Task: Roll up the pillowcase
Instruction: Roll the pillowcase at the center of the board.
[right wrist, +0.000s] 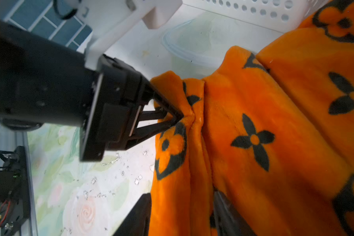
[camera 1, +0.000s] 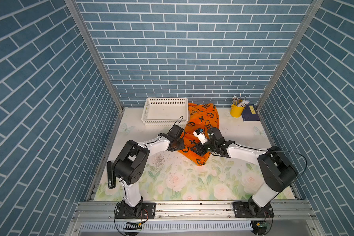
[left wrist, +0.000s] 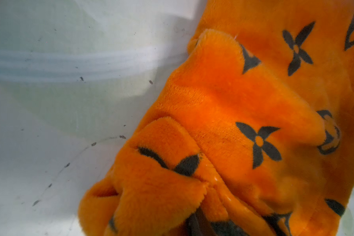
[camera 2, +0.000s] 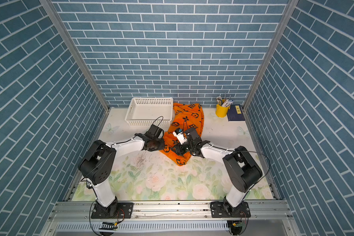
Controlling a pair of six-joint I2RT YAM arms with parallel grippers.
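Note:
The orange pillowcase (camera 1: 202, 120) with black flower prints lies crumpled in a long strip from the back wall toward the table's middle, seen in both top views (camera 2: 190, 118). My left gripper (right wrist: 178, 117) is at its left edge, fingertips pinched shut on a fold of the plush. The left wrist view shows that fabric (left wrist: 233, 102) bunched up, hiding most of the fingers. My right gripper (right wrist: 182, 216) sits over the strip's near part (camera 1: 198, 151), its two dark fingers (right wrist: 139, 214) apart with a ridge of pillowcase (right wrist: 253, 102) between them.
A white perforated basket (camera 1: 166, 99) stands at the back, touching the pillowcase's left side. A yellow cup of pens (camera 1: 236, 111) and a dark blue book (camera 1: 250, 115) sit in the back right corner. Blue brick walls close in three sides.

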